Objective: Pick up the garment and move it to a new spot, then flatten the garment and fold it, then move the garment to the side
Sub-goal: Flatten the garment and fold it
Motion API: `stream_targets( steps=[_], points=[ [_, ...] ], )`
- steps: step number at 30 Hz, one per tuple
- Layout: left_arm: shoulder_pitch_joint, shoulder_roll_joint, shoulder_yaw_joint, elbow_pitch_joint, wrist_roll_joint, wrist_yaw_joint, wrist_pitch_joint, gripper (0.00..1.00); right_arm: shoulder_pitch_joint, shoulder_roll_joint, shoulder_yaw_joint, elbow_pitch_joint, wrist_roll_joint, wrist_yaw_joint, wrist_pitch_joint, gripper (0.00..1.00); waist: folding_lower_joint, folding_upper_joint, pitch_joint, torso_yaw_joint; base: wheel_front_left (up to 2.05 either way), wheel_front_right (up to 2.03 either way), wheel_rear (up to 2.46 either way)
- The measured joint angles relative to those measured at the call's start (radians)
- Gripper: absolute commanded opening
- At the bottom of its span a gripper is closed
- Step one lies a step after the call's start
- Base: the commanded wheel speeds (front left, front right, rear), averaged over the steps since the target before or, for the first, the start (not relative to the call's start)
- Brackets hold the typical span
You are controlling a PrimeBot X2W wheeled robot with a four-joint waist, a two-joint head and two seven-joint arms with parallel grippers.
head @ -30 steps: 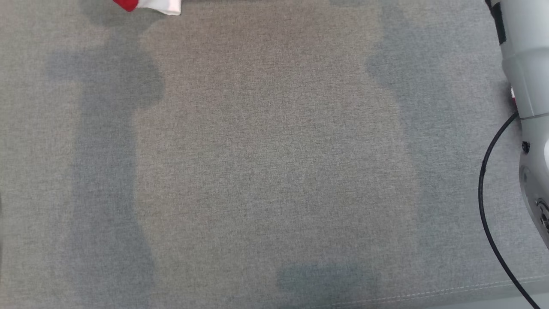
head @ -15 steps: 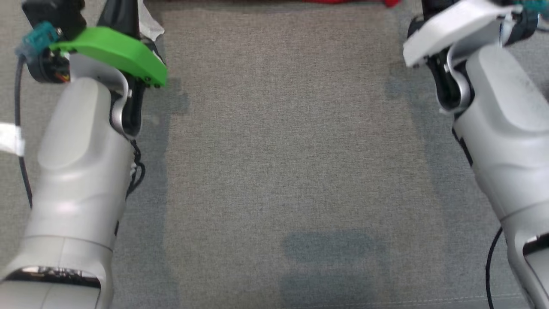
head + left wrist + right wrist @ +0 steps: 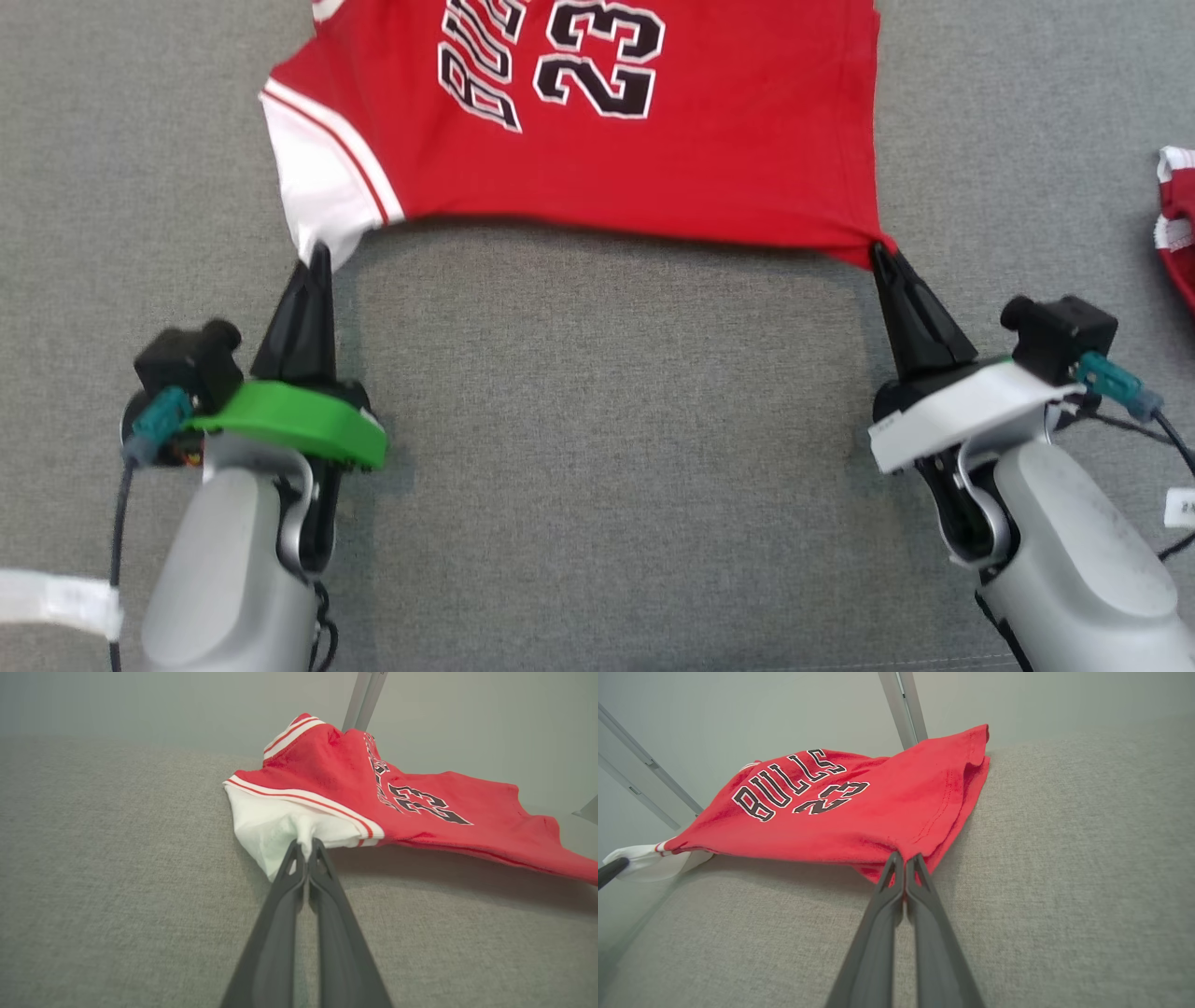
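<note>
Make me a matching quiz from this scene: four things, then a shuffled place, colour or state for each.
1 left gripper
2 right gripper
3 number 23
4 second red garment

A lying apart at the head view's right edge
B shut on the white sleeve of the jersey
C shut on a red hem corner
D black, outlined white

Pairs: 1-B, 2-C, 3-D, 4-A

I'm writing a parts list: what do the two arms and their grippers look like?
The left arm and right arm are smooth pale grey shells. The left gripper and right gripper each have two long, tapering dark fingers. The left wrist carries a green plate, the right a white plate. Each has a black camera block with a teal connector and black cable.
</note>
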Motion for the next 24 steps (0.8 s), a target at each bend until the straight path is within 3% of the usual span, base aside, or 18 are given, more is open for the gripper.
stream_targets(
  steps=[5, 12, 24],
  points=[
    [0.201, 0.001, -0.021, -0.117, 0.027, 0.023, 0.006, 0.00, 0.160, -0.012, -0.024, -0.078, -0.012, 0.000, 0.000, 0.00, -0.0001, 0.0000, -0.057, -0.008, 0.00, 0.00, 0.00],
    [0.496, -0.007, -0.079, -0.391, 0.040, 0.117, 0.159, 0.00, 0.369, -0.040, -0.078, -0.171, -0.029, 0.000, 0.030, 0.00, 0.0000, 0.0000, -0.151, -0.015, 0.00, 0.00, 0.00],
    [0.763, -0.017, -0.131, -0.680, 0.033, 0.236, 0.339, 0.00, 0.635, -0.014, -0.202, -0.371, -0.076, 0.000, 0.189, 0.00, -0.0001, 0.0000, -0.237, 0.002, 0.00, 0.00, 0.00]
  ],
)
